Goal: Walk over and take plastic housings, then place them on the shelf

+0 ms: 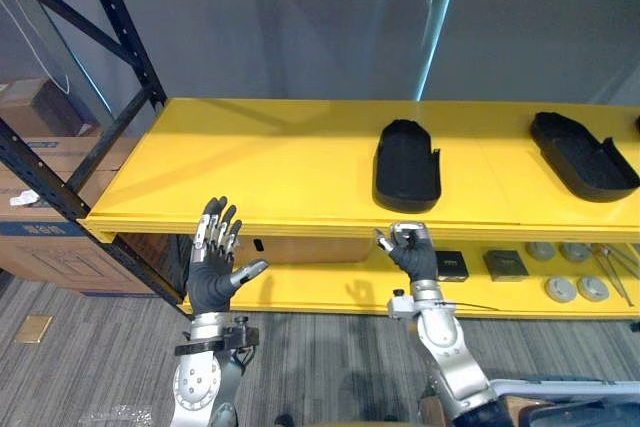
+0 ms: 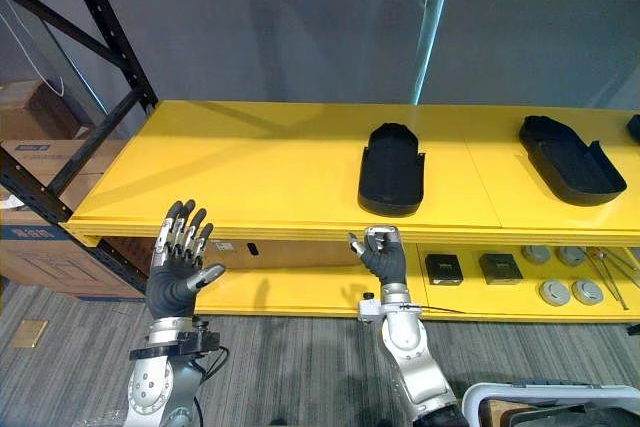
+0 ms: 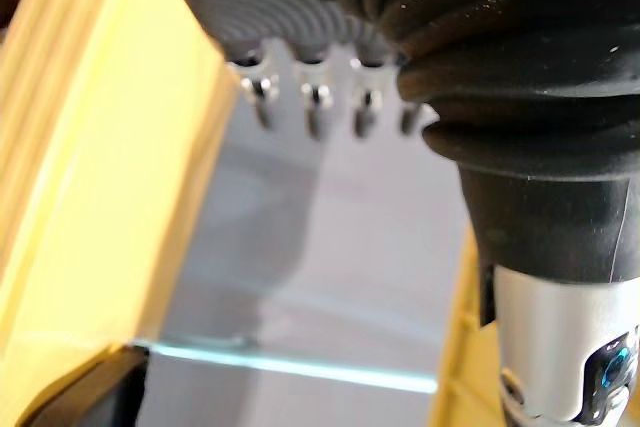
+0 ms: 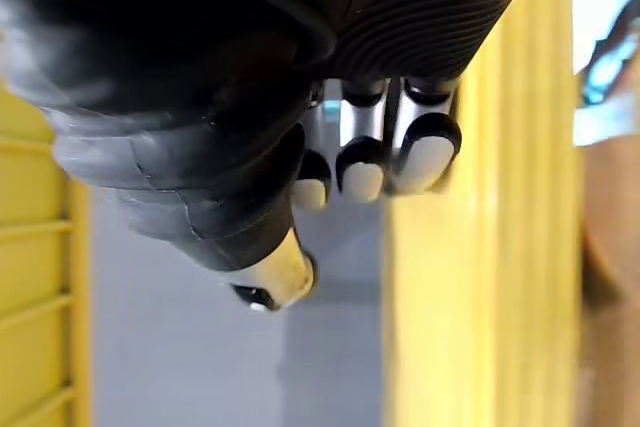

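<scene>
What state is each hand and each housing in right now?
left hand: open, fingers straight, raised in front of the shelf edge, holding nothing.
right hand: shut, fingers curled, holding nothing, just below the shelf edge.
middle housing: lying on the yellow shelf, hollow side up, untouched.
right housing: lying on the same shelf, hollow side up, apart from the middle one.

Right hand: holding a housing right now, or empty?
Empty. The right hand has its fingers curled round nothing; the nearest black plastic housing lies on the yellow shelf board, apart from the hand.
</scene>
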Controlling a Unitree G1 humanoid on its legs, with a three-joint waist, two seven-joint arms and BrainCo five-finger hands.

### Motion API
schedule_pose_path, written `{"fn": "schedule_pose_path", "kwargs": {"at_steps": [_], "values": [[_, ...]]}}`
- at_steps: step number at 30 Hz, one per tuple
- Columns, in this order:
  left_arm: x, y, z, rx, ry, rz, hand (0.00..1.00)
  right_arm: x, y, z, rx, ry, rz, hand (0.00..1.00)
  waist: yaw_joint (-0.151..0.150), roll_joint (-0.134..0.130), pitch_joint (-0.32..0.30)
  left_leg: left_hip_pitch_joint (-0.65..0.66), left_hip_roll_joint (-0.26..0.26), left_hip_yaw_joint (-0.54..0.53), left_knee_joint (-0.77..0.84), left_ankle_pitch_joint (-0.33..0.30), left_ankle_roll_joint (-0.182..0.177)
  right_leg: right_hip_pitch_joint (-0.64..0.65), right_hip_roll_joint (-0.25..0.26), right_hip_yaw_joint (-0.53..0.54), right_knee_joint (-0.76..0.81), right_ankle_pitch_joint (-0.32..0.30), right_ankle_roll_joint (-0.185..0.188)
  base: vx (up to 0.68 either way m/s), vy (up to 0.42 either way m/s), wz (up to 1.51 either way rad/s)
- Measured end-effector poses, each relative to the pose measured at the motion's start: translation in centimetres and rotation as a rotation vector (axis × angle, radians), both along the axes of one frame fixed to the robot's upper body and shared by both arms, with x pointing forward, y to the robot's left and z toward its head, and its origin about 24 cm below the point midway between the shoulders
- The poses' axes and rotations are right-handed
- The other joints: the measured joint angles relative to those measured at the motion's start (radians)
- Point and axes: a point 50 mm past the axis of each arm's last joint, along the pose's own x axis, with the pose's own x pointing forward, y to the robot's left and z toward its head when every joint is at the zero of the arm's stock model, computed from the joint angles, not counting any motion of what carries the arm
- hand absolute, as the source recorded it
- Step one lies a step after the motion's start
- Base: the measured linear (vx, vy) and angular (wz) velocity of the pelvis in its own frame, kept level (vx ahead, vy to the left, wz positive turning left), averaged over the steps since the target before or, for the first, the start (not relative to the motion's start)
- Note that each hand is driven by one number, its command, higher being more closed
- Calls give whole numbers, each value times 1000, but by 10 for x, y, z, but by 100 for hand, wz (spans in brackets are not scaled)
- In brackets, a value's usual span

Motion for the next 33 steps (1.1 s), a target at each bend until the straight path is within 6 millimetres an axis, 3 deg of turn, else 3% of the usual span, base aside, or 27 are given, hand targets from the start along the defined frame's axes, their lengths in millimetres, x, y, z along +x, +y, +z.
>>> {"fn": "schedule_pose_path", "kwargs": {"at_steps": [7,13,33], "values": [[1,-12,-3,-22,21,-68,0,26,4,2,-36,-10,-61,100,6,-1,13,1,-9,-33,-1,4,6,10,-7,-26,14,-3,1,-6,5,10],[3,-14,-3,-42,25,-93,0,53,-15,13,-53,-31,-172,100,27,11,56,-3,-23,-57,-2,16,15,18,-23,-56,29,-9,4,-45,19,16],[10,-24,2,-22,10,-171,0,78,-53,-15,-44,180,-324,100,52,7,88,-16,-25,-99,3,40,18,27,-31,-87,33,-6,5,-11,4,5]]}}
